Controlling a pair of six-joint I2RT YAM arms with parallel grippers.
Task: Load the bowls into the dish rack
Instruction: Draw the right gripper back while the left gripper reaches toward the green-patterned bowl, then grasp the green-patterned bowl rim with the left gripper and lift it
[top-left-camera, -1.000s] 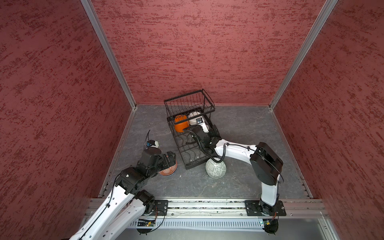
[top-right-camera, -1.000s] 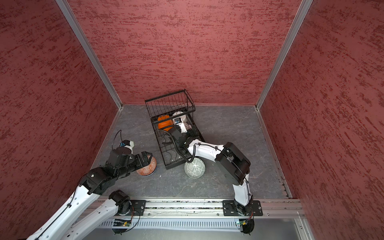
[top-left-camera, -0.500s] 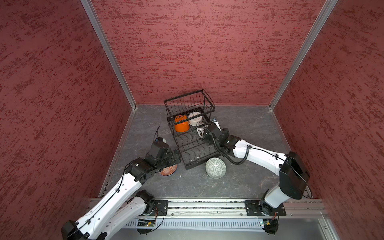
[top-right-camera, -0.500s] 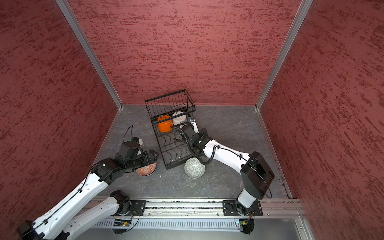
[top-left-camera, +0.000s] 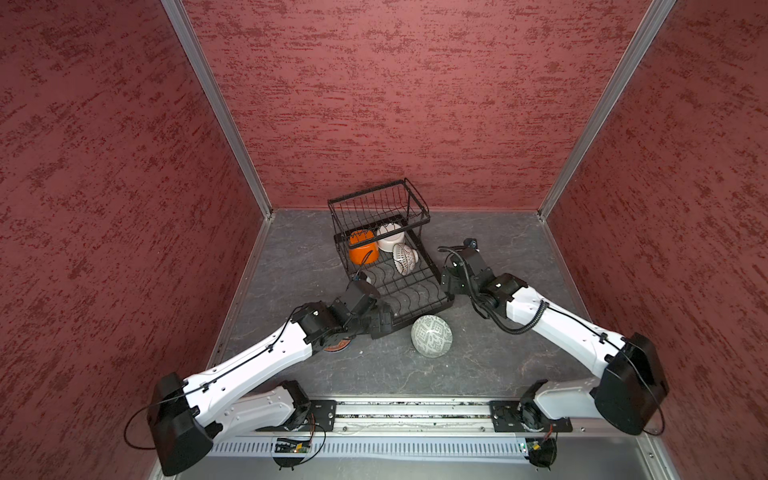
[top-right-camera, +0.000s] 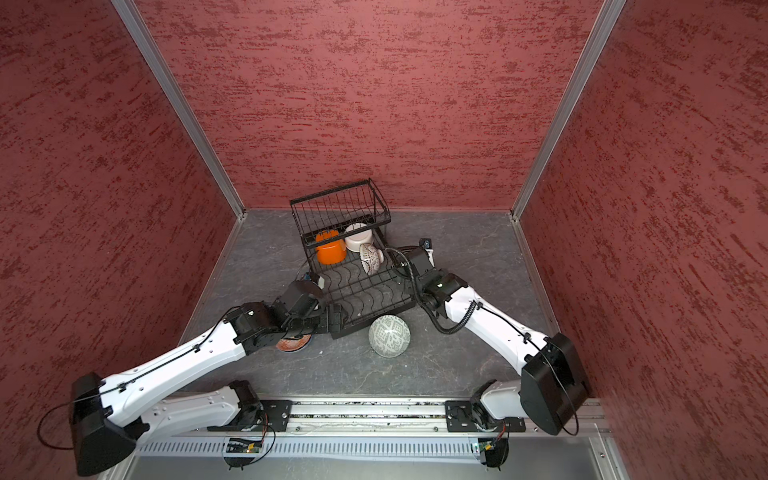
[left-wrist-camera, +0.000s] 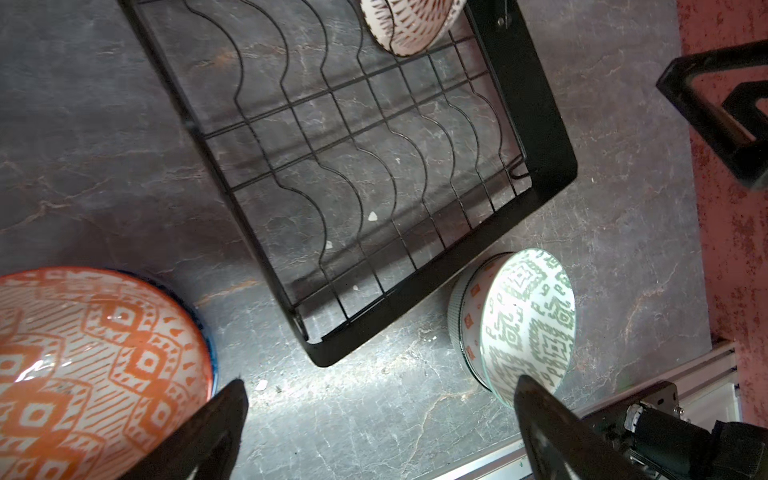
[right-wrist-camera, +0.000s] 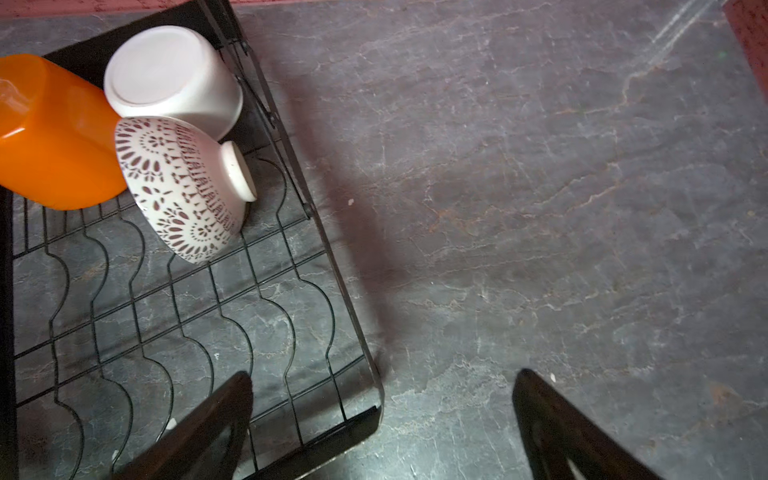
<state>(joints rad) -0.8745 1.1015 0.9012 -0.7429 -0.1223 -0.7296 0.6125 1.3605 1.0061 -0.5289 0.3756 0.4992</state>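
Jaws on both arms spread wide, nothing held. Left gripper (left-wrist-camera: 380, 390) hangs over bare table: terracotta-patterned bowl (left-wrist-camera: 95, 365) beside one finger, green-patterned bowl (left-wrist-camera: 528, 320) beside the other, dish rack (left-wrist-camera: 540, 137) corner just ahead. Right gripper (right-wrist-camera: 384, 380) straddles the rack's side rim. Orange bowl (right-wrist-camera: 54, 137), white bowl (right-wrist-camera: 174, 79) and brown-patterned bowl (right-wrist-camera: 183, 187) sit racked ahead of it.

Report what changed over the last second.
The right gripper drew back off the black wire dish rack to its right side, open, leaving the brown-patterned white bowl lying in it. The left gripper, also open, advanced past the orange-patterned bowl toward the rack's near corner. The green-patterned ceramic bowl stayed put.
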